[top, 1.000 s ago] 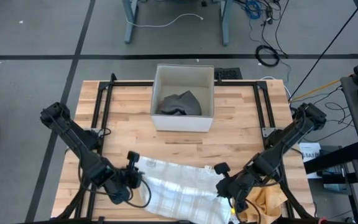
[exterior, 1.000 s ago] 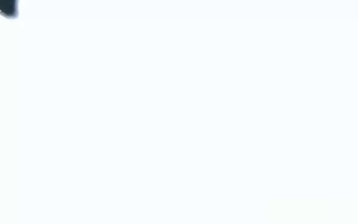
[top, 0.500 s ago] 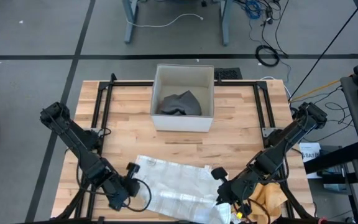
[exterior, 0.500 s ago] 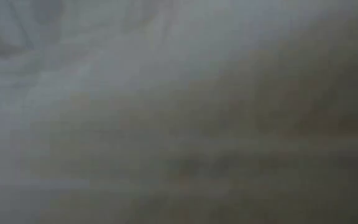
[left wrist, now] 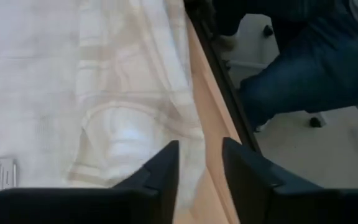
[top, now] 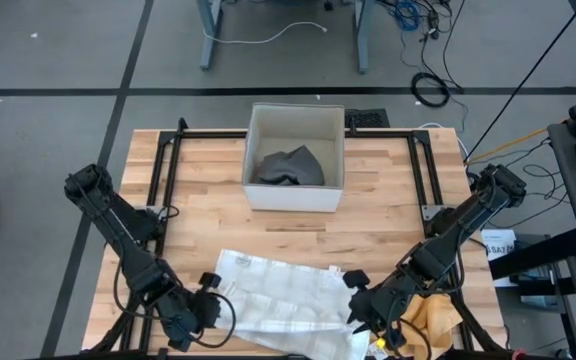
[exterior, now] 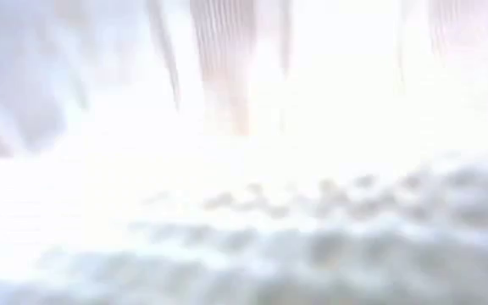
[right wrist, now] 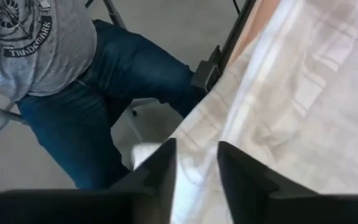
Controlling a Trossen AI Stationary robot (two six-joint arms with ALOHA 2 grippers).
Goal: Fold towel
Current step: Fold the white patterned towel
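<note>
Jaws on both grippers stand a little apart with nothing between them, as each wrist view shows a clear gap between the dark fingers. From above, the left gripper (top: 206, 308) sits at about seven o'clock on the bench (top: 388, 215), just beside the towel's (top: 278, 295) left edge. The right gripper (top: 356, 300) sits at about five o'clock, at the towel's right edge. The towel, pale with faint checks, lies rumpled and spread along the near side of the bench at six o'clock. A white bin (top: 295, 190) holding a grey cloth (top: 288, 166) stands toward twelve o'clock, well apart from the towel. A tan cloth (top: 433, 322) lies near the right arm. A person in jeans (right wrist: 104, 93) sits beyond the bench's near edge.
</note>
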